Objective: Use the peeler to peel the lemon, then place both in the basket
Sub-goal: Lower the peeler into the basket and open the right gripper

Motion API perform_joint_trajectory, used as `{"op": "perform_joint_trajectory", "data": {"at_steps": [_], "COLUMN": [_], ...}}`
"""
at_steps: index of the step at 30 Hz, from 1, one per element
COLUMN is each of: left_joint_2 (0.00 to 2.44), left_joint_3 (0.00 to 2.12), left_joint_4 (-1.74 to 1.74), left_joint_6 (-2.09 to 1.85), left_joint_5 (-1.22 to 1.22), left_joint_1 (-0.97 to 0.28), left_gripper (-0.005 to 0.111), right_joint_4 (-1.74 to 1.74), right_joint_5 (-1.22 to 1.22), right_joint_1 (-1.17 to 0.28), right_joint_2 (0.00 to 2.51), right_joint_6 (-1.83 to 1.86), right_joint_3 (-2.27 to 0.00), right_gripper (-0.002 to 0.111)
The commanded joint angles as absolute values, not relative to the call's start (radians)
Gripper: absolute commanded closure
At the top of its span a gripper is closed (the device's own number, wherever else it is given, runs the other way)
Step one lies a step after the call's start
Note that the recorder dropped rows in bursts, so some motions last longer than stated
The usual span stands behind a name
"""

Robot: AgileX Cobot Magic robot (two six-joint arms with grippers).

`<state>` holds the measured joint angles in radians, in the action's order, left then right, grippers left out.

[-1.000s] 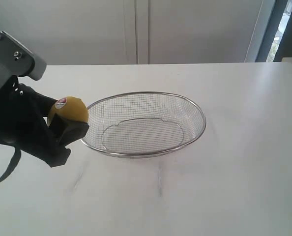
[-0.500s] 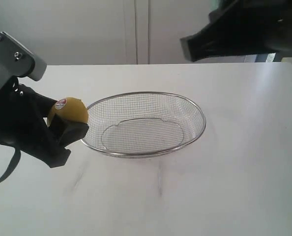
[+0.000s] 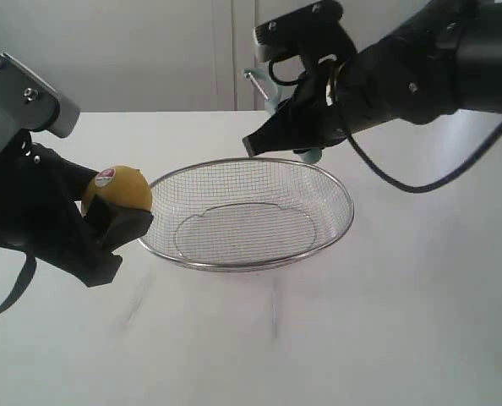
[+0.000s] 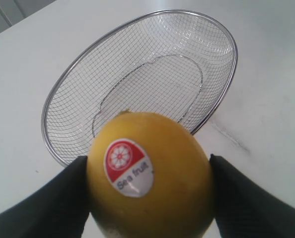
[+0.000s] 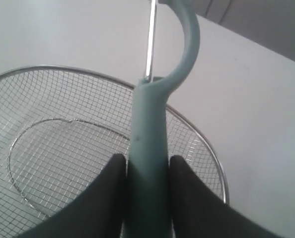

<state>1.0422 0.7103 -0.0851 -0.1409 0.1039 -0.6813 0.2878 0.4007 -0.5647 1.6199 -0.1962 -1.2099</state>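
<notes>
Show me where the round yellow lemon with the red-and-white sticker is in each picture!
Exterior view: the round yellow lemon is on the left, just outside the silver wire-mesh basket.
Left wrist view: the lemon is close up, in front of the basket.
Right wrist view: the lemon is not in it; the basket is.
Shared landmark: the basket.

The basket [image 3: 323, 199] is gleaming as fine silvery wire mesh with a polished metal rim. The lemon [image 4: 152, 173] is showing smooth, waxy skin and a glossy sticker [image 4: 128, 166], while the peeler [image 5: 148, 148] is looking like matt plastic, probably.
</notes>
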Motion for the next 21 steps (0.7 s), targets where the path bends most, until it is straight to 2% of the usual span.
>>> {"op": "perform_joint_trajectory", "data": {"at_steps": [1, 7, 21], "left_joint_2": [1.035, 1.035, 1.035], "left_joint_3": [0.72, 0.72, 0.72], "left_joint_4": [-0.092, -0.092, -0.094], "left_joint_6": [-0.132, -0.132, -0.132], "left_joint_5": [0.091, 0.091, 0.091], "left_joint_1": [-0.679, -0.681, -0.681], "left_gripper": [0.107, 0.107, 0.107], "right_joint_4": [0.169, -0.019, -0.139], "right_joint_5": [0.398, 0.425, 0.395], "right_joint_1": [-0.539, -0.466, -0.466], "right_joint_2": [1.732, 1.813, 1.903], "right_joint_6": [-0.073, 0.054, 0.126], "right_joint_3": [-1.258, -1.26, -1.256], "right_gripper": [0.108, 0.108, 0.108]}}
